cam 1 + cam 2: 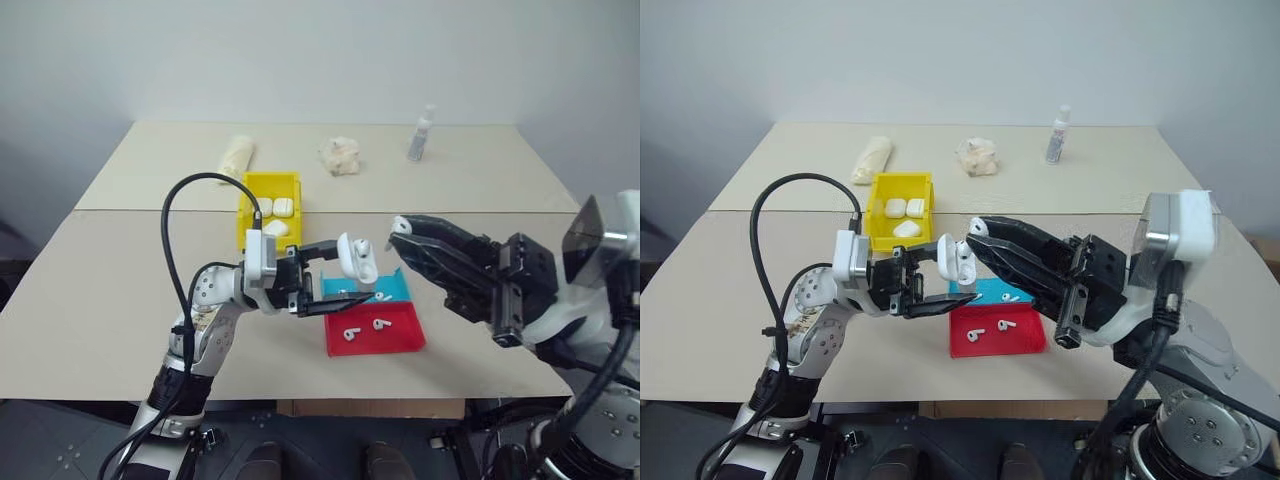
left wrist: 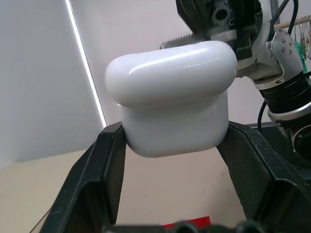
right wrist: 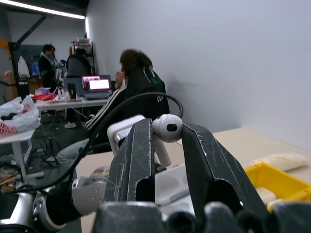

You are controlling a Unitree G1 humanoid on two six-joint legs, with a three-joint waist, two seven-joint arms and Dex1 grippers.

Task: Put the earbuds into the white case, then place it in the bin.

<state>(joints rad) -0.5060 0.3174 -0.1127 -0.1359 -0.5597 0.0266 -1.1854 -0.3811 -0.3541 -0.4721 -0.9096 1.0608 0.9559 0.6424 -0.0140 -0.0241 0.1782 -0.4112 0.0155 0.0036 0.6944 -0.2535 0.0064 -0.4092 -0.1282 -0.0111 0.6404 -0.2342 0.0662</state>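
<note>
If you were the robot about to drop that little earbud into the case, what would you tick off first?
1. White case held firmly by the left gripper: ok, clamped between both fingers above the table.
2. Case lid open: ok, flipped up in the head views.
3. Earbud gripped by the right gripper: ok, pinched between its fingertips, stem hanging down.
4. Earbud lined up over a free slot: cannot tell.
5. Yellow bin has room: ok, three cases lie inside, with floor space left.
6. More earbuds waiting: ok, two lie in the red tray.
</note>
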